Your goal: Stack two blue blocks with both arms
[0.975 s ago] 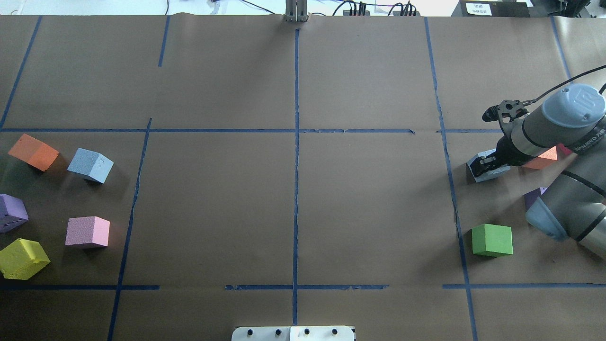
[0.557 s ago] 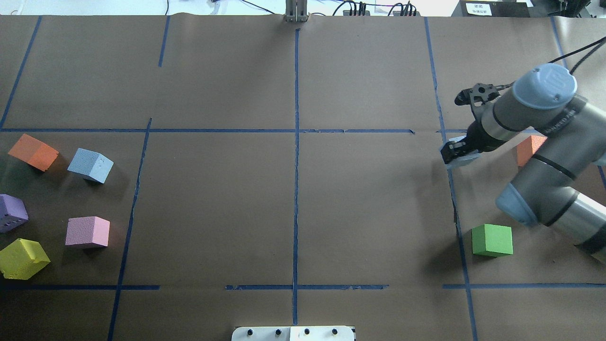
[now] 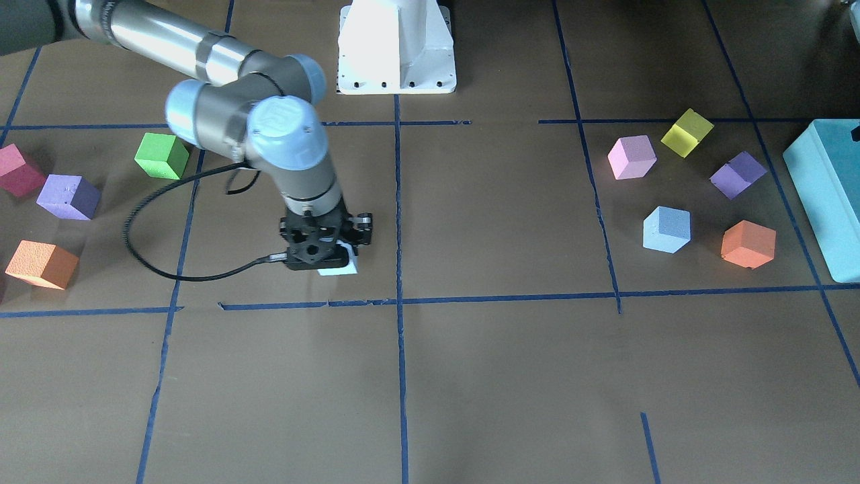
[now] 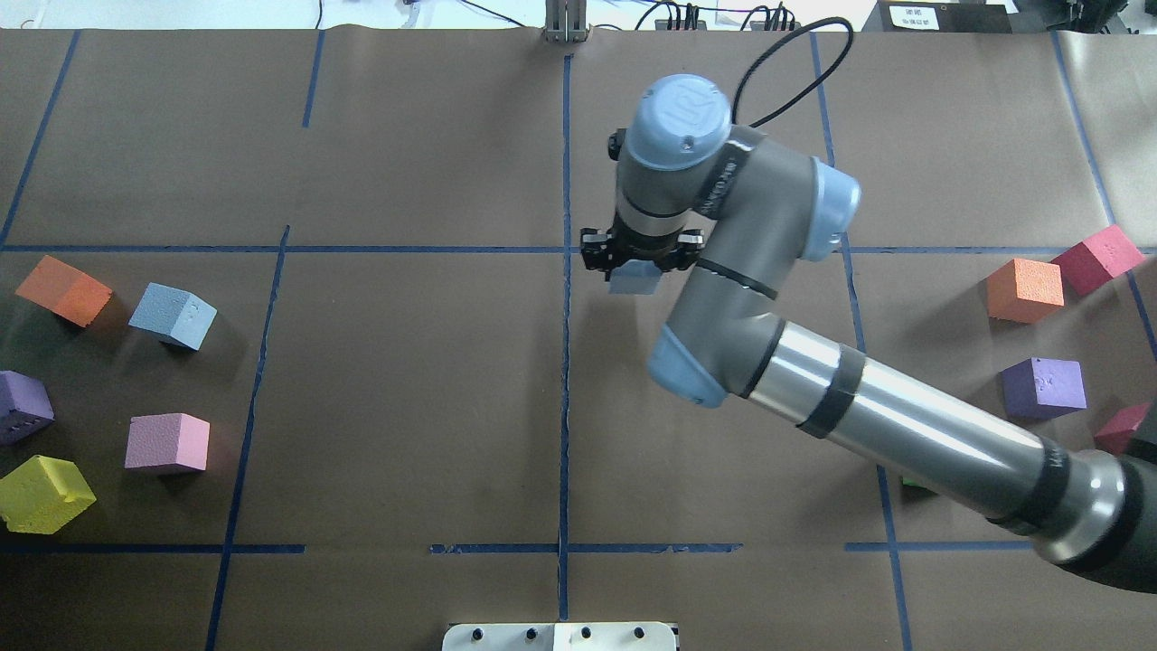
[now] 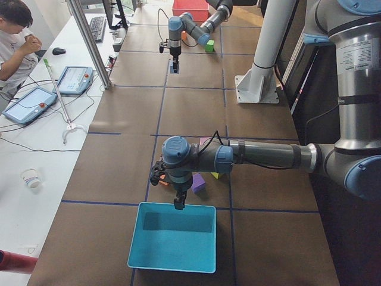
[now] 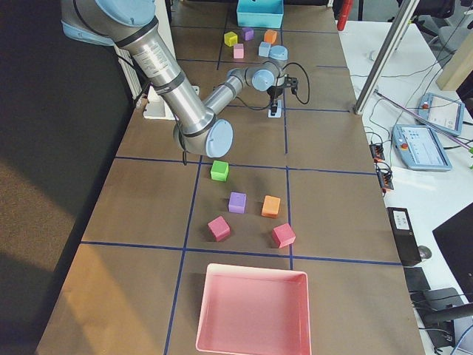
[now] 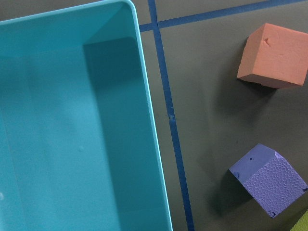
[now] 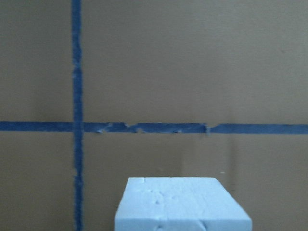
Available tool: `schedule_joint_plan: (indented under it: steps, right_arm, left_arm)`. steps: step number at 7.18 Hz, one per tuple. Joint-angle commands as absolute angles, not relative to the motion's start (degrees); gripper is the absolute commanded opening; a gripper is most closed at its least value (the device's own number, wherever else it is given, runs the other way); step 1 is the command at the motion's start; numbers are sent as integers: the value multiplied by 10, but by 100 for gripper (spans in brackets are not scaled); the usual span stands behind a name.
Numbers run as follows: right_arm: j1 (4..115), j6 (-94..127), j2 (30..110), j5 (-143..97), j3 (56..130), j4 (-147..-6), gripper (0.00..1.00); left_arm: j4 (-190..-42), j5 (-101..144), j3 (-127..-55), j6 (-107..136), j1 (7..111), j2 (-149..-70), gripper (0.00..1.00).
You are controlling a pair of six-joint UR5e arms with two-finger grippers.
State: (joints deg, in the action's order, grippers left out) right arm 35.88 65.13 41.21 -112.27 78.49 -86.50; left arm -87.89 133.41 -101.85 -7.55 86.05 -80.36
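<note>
My right gripper is shut on a pale blue block and holds it just right of the table's centre line. The front-facing view shows the same gripper with the block under it. The right wrist view shows the block's top beside crossing blue tape lines. The second blue block sits on the table at the far left, also seen in the front-facing view. My left gripper hangs over the teal box's rim; I cannot tell whether it is open.
A teal box stands at the robot's far left. Orange, purple, pink and yellow cubes surround the second blue block. Orange, red and purple cubes lie at the right.
My right arm has swung from the table's right side to near the centre line, carrying the pale blue block with it. The cubes at the left have not moved.
</note>
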Motion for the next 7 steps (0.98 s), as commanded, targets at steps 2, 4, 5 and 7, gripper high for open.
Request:
schedule_joint_plan:
  steps: [2, 4, 5, 7]
  right_arm:
    - [302, 702, 345, -1082, 708, -856, 1]
    - [294, 691, 354, -1061, 703, -852, 99]
    - [294, 690, 355, -1059, 703, -843, 100]
    - [301, 690, 349, -1065, 716, -834, 100]
  left_arm:
    - [-878, 1333, -1016, -76, 860, -803, 100]
    - [-878, 1334, -1015, -76, 860, -803, 100]
    - [-878, 1333, -1015, -76, 860, -803, 100]
    - [-879, 1333, -1017, -76, 860, -803, 100]
